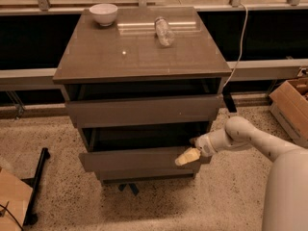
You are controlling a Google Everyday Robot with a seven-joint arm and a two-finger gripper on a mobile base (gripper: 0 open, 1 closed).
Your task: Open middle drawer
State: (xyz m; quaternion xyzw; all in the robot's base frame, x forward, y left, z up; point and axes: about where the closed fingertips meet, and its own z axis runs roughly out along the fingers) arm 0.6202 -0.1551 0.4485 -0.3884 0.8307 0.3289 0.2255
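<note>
Speckled flooring (pixel 144 206) is seen under a central cabinet (pixel 139 52). The middle drawer (pixel 130 160), lower centre, is drawn partly out. The gripper (pixel 187 157) is placed at its front's right end, grasp undeterminable.

A speckled beige stone floor (pixel 231 201) is spreading across the room under warm, dim lighting. A glossy grey-brown cabinet (pixel 96 57) is standing in the middle, its top catching a small glint of light. Behind it, dark panels (pixel 29 42) are running above a pale horizontal ledge (pixel 29 78). A thin white cable (pixel 240 47) is hanging down at the right. A brown cardboard box (pixel 288 105) is sitting at the right edge, and a black floor bar (pixel 36 186) is lying at the left. The pale gripper (pixel 187 157) is hanging low at the cabinet's front right.
</note>
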